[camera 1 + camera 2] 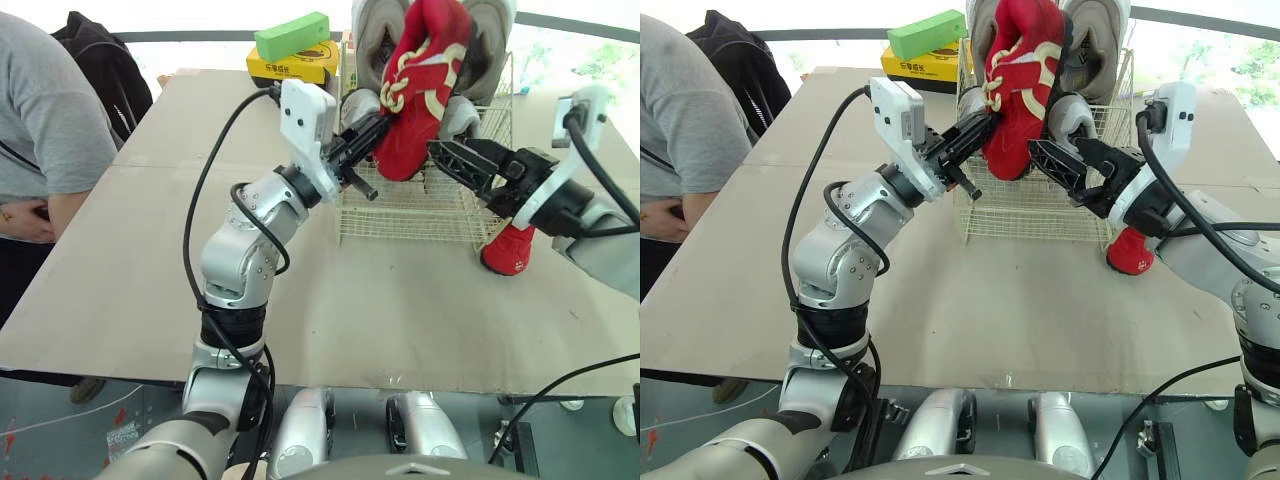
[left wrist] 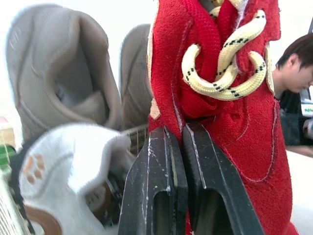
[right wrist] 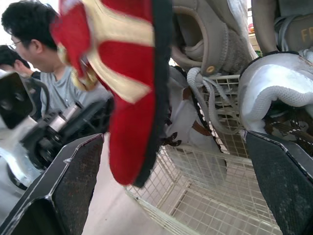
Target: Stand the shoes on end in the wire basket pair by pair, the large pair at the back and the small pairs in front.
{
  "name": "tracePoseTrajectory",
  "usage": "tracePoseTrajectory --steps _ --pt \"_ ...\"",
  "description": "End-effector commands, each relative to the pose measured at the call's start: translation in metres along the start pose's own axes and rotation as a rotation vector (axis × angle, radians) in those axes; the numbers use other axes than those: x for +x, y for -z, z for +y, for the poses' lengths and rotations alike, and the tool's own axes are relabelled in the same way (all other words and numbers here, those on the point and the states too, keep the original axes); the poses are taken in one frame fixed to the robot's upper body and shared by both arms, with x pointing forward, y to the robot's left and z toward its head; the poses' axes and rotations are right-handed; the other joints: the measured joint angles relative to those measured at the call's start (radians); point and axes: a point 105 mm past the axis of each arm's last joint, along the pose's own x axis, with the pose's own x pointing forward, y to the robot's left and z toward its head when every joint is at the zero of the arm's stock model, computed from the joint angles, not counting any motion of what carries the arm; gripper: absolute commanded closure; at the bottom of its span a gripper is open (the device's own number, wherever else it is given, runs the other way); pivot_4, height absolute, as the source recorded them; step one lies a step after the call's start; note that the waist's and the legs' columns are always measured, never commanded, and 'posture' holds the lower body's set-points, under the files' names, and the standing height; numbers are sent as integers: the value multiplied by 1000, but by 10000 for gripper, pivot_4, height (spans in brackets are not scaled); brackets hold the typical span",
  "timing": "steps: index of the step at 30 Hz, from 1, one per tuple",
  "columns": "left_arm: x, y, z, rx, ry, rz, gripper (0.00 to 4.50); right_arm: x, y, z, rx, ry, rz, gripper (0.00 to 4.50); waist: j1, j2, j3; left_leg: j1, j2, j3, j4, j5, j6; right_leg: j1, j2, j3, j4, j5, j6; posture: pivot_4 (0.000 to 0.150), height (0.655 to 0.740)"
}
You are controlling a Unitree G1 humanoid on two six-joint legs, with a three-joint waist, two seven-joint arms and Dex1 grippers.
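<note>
While the left end effector (image 2: 181, 128) is clamped on a red shoe (image 1: 420, 90), the shoe is held upright over the front of the wire basket (image 1: 410, 215), which stands near the far edge of the worktop (image 1: 150, 260). The right end effector (image 1: 1055, 152) is near the shoe's sole with its fingers apart. A large grey pair (image 1: 1095, 40) stands on end at the back of the basket. A second red shoe (image 1: 510, 252) lies on the worktop against the basket's right side.

Left hand (image 2: 181, 131) pinched tight, right hand (image 3: 173, 139) agape.
</note>
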Motion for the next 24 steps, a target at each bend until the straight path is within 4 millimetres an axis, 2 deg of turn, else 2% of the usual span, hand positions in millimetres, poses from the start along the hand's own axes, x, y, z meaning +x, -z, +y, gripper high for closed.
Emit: tracePoseTrajectory --steps 1,5,7,11,13,18,20,24 --pt "0 -27 6 50 -64 -145 44442 1 -9 6 -44 -14 -39 0 -1 0 0 0 0 0 0 0 0 0 0 0 0 0 0 1500 7400" --pt "-3 -34 9 119 -131 -268 44442 2 -8 6 -55 -14 -43 0 -2 0 0 0 0 0 0 0 0 0 0 0 0 0 0 1500 7400" --pt "-8 -29 11 109 -177 -328 44442 -1 -4 5 -70 -9 -36 0 -2 0 0 0 0 0 0 0 0 0 0 0 0 0 0 1500 7400" --pt "-21 -12 8 52 -242 -397 44442 -25 -3 18 -151 -119 -131 0 9 0 0 0 0 0 -1 0 0 0 -1 0 -1 0 0 1500 7400" --pt "-25 -4 6 37 -261 -397 44442 -38 -1 17 -171 -136 -155 0 12 0 0 -1 0 -1 -1 0 0 0 -1 1 -2 0 0 1500 7400" --pt "-32 20 -5 24 -275 -343 44442 -57 9 -5 -495 -71 -57 0 14 0 0 1 -1 1 -1 0 1 1 0 0 -2 0 0 1500 7400" --pt "-32 33 -15 43 -282 -311 44442 -70 13 -7 -542 -124 -12 0 19 0 -1 2 -1 1 -1 0 1 2 0 0 -1 0 0 1500 7400" --pt "-35 41 -9 120 -328 -304 44442 -74 26 -2 -560 -245 48 0 10 0 -1 3 -1 1 0 0 1 2 1 1 -1 0 0 1500 7400"
